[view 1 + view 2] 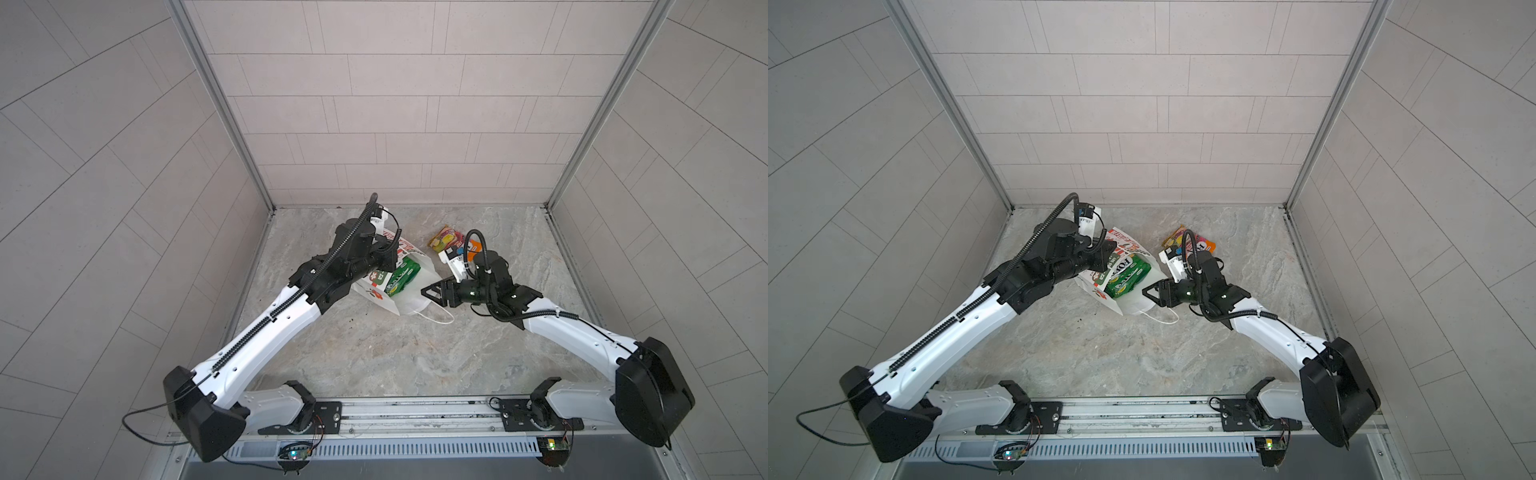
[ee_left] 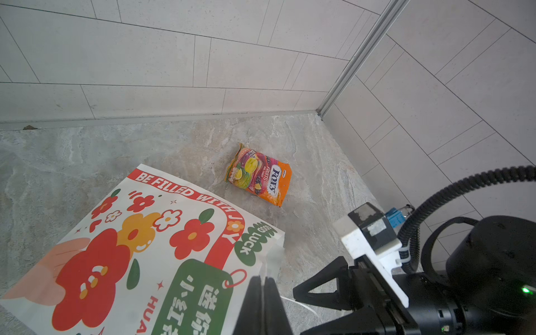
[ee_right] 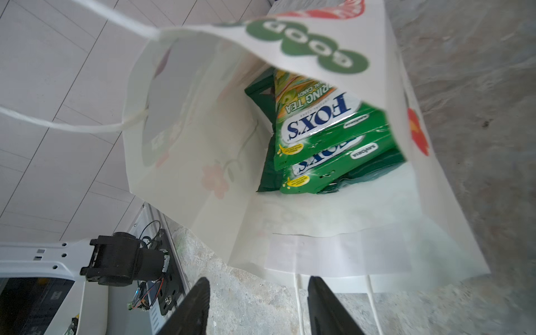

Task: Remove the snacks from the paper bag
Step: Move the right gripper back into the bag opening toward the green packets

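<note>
The white paper bag (image 1: 415, 300) (image 1: 1138, 304) with red flowers lies on its side, its mouth facing my right arm. My left gripper (image 2: 262, 280) is shut on the string handle at the upper edge of the bag's mouth and holds it up. Inside the bag (image 3: 333, 232) lie green FOX'S pouches (image 3: 327, 127) (image 1: 401, 280) (image 1: 1125, 278), with a darker green packet (image 3: 261, 95) behind them. My right gripper (image 3: 259, 280) (image 1: 426, 291) (image 1: 1145, 291) stands open just outside the mouth, holding nothing. An orange-pink FOX'S pouch (image 2: 261, 177) (image 1: 446, 241) lies on the table behind my right arm.
A white string handle (image 1: 436, 318) trails on the marble table in front of the bag's mouth, under my right gripper. Another handle (image 3: 72, 126) is pulled up from the raised edge by my left gripper. Tiled walls close the back and both sides.
</note>
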Motion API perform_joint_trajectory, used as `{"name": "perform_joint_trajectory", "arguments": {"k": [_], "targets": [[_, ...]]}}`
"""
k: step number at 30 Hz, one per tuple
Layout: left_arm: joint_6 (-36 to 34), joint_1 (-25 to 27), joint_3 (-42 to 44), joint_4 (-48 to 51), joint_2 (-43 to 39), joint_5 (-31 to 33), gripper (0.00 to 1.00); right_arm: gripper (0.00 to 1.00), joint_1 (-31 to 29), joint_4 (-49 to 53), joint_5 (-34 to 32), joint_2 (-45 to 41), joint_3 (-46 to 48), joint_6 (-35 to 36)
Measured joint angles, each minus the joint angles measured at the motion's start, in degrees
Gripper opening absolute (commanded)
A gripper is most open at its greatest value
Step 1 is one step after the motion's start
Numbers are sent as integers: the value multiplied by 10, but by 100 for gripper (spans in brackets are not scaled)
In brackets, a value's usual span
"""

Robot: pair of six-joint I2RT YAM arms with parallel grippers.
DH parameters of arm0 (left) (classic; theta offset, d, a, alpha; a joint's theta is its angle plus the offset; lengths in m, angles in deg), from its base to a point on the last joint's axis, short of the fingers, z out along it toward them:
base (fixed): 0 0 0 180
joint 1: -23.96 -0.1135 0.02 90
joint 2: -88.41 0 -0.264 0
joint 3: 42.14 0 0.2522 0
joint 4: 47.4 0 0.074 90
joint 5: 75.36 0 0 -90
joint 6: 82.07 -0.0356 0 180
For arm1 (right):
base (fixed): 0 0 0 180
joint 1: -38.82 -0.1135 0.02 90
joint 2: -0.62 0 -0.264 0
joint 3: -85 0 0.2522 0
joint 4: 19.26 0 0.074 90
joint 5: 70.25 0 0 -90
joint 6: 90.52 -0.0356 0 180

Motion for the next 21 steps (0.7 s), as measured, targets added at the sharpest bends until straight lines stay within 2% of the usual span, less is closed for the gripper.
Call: {"name": "perform_joint_trajectory", "arguments": {"k": [9,21], "targets": [[9,0,0,0,0,-5,0,53,-52,-39,-16,96,-11,-10],[15,1,0,-1,0,-9,0,52,-71,-94,-49,205,-67,-71]]}}
